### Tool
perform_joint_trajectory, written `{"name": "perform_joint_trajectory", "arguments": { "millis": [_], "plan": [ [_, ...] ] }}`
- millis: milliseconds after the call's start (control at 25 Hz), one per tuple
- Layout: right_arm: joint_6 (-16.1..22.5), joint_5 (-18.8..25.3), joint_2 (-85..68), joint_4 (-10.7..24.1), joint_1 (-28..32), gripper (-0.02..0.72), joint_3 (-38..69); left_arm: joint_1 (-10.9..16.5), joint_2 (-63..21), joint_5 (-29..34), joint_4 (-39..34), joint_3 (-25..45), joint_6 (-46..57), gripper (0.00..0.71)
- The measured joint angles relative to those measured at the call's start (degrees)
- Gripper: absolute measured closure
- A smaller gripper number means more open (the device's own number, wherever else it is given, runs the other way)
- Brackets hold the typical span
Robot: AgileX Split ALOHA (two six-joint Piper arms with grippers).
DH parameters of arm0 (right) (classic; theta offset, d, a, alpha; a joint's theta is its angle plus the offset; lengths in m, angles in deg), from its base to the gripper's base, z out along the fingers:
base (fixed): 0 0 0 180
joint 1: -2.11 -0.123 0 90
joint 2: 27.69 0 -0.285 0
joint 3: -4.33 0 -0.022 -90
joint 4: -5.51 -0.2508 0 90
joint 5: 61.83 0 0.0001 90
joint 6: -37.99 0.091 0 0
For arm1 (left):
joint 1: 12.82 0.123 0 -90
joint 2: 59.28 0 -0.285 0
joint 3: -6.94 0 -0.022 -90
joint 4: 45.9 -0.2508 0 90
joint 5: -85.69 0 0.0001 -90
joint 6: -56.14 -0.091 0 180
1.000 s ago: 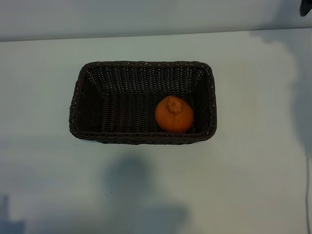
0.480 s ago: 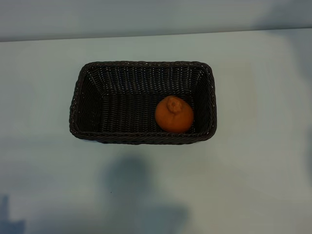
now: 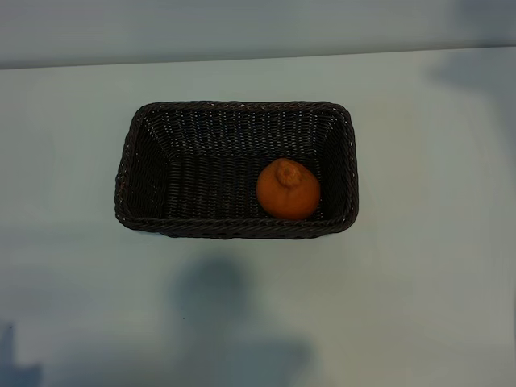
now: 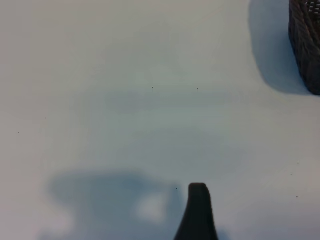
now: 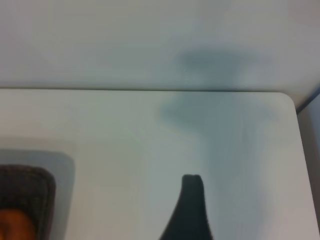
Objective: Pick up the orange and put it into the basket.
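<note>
The orange [image 3: 288, 189] lies inside the dark brown wicker basket [image 3: 129, 161], near its front right corner, knob end up. Neither gripper appears in the exterior view. In the left wrist view a single dark finger [image 4: 197, 215] hangs over bare table, with a corner of the basket [image 4: 306, 40] well off to one side. In the right wrist view one dark finger [image 5: 189, 210] is above the table, and the basket's rim [image 5: 35, 192] with a slice of the orange [image 5: 15, 225] shows at the picture's corner. Nothing is between either gripper's fingers.
The white table [image 3: 419, 282] surrounds the basket on all sides. Its far edge [image 3: 258, 58] meets a pale wall. The right wrist view shows the table's rounded corner [image 5: 287, 100]. Soft shadows lie on the table in front of the basket.
A dark bit of the right arm at the exterior view's upper right corner has left the picture, and its shadow there has faded. The orange and basket have not moved.
</note>
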Motion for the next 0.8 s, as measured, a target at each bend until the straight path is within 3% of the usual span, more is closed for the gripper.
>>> {"name": "perform_joint_trajectory", "arguments": {
  "millis": [320, 800],
  "plan": [
    [0.0, -4.1, -19.8, 0.2, -3.9, 0.109, 15.8, 0.0, 0.0, 0.0, 0.0, 0.0, 0.0, 0.118],
    [-0.2, -12.7, -38.3, 1.3, -4.0, 0.109, 35.3, 0.0, 0.0, 0.0, 0.0, 0.0, -0.1, 0.118]
  ]
}}
